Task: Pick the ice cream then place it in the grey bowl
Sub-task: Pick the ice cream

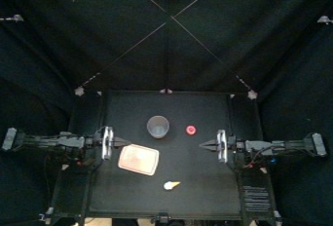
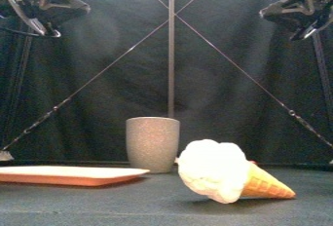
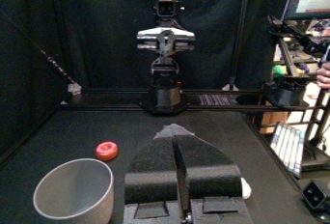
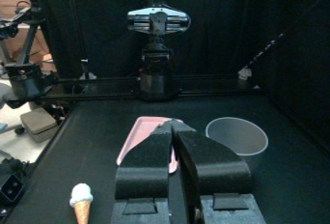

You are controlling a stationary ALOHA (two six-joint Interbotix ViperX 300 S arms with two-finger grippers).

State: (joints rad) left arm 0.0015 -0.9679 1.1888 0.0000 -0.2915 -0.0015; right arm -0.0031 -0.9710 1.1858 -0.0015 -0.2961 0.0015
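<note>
The ice cream (image 2: 228, 174) is a toy with a white scoop and an orange-yellow cone; it lies on its side near the front edge of the table (image 1: 208, 171), about mid-width, cone tip toward the right edge; the grey cup (image 2: 152, 144), tall and speckled, stands upright behind it, nearer the back edge, well apart from it.
</note>
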